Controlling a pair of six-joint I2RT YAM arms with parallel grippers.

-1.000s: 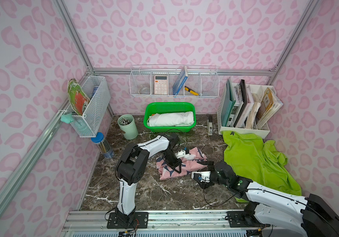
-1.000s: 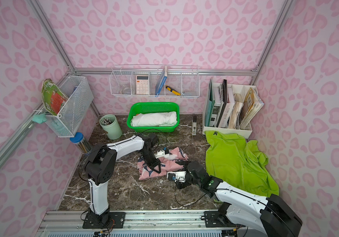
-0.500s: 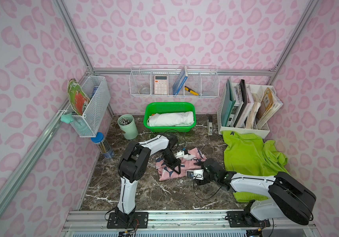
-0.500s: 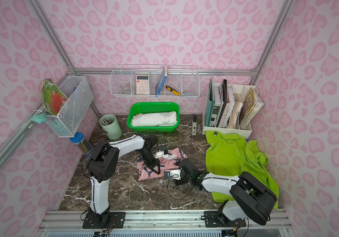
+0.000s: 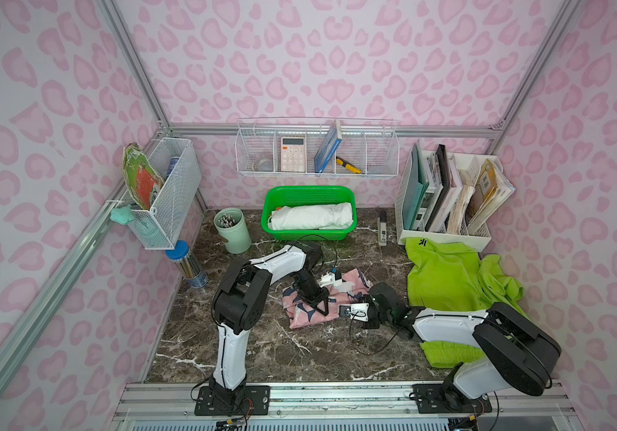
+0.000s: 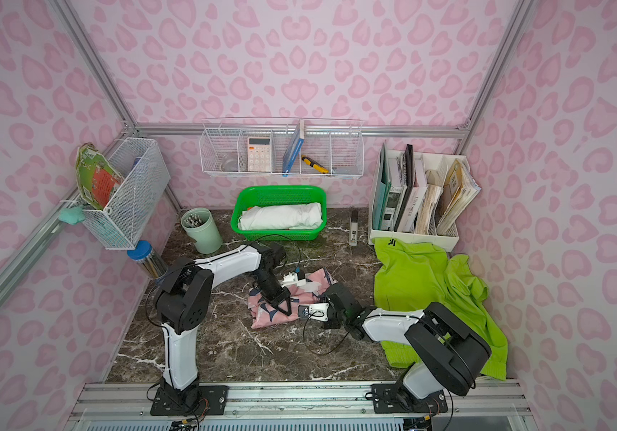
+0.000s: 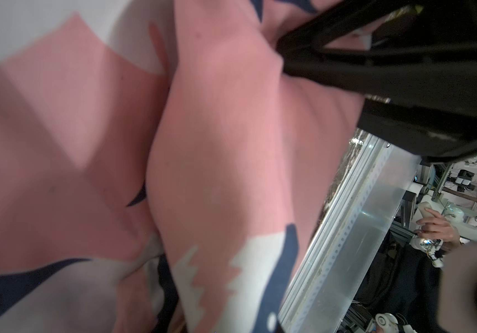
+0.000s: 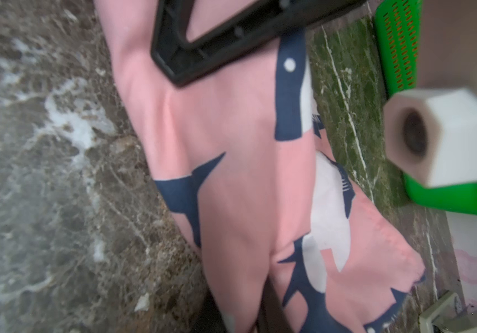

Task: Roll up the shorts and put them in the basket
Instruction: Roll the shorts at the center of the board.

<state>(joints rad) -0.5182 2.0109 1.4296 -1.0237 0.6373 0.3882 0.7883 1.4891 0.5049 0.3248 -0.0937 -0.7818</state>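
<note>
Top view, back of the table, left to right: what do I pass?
Mint pen cup → green basket → slim grey object → white file organizer.

Top views: high at front, facing steeply down over whole table (image 5: 281, 354); wrist cameras: close on pink shorts (image 7: 231, 144), shared by all four.

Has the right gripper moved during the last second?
Yes. The right gripper has moved toward the pink shorts, reaching their edge, and a little nearer the green basket.
</note>
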